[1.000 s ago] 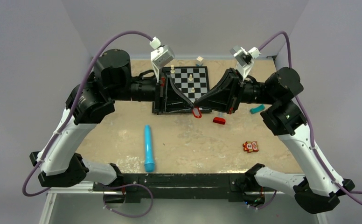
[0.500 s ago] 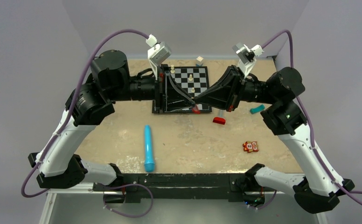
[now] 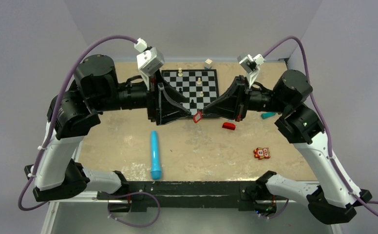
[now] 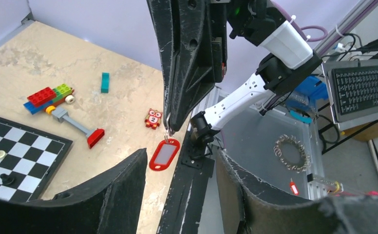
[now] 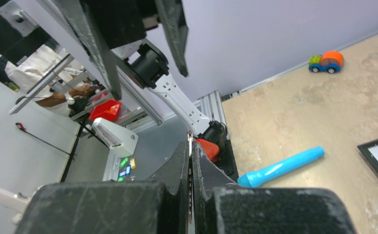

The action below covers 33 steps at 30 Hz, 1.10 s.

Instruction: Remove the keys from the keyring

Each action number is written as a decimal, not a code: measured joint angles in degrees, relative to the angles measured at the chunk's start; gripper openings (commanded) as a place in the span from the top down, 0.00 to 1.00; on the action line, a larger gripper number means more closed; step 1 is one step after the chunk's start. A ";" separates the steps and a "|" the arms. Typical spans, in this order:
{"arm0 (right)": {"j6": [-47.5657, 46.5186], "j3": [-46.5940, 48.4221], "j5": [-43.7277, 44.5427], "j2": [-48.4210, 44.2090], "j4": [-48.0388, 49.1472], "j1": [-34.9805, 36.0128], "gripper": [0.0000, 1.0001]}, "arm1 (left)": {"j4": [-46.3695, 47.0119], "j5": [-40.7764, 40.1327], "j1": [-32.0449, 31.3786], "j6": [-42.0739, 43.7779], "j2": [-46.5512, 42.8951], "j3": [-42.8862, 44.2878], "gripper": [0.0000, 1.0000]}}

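The keyring's red oblong tag [image 3: 197, 117] with its white label hangs in the air in front of the chessboard. In the left wrist view the tag [image 4: 164, 154] dangles by its thin metal ring [image 4: 169, 135] from the tip of my right gripper [image 4: 170, 127]. My right gripper [image 3: 202, 113] is shut on a thin metal strip [image 5: 190, 146] seen edge-on. I cannot tell whether that strip is the ring or a key. My left gripper [image 3: 184, 111] stands open just left of the tag, with nothing between its fingers [image 4: 128, 175]. No separate key shows.
A chessboard [image 3: 207, 92] with a few pieces lies behind the grippers. On the sandy table are a blue cylinder [image 3: 155, 155], a red block-headed toy [image 3: 228, 126], an orange square toy [image 3: 261, 153] and a teal block [image 3: 267, 115].
My left gripper has opened, let go and drawn back to the left. The tag now hangs from the right gripper alone.
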 measured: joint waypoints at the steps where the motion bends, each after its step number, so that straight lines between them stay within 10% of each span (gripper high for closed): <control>1: -1.05 0.26 0.57 0.02 -1.99 0.00 1.00 | -0.57 0.07 0.00 0.50 -0.24 0.07 0.44; 33: -4.57 -0.66 1.55 -2.45 -10.73 0.00 1.00 | -3.65 10.75 0.00 1.64 8.17 -0.28 0.64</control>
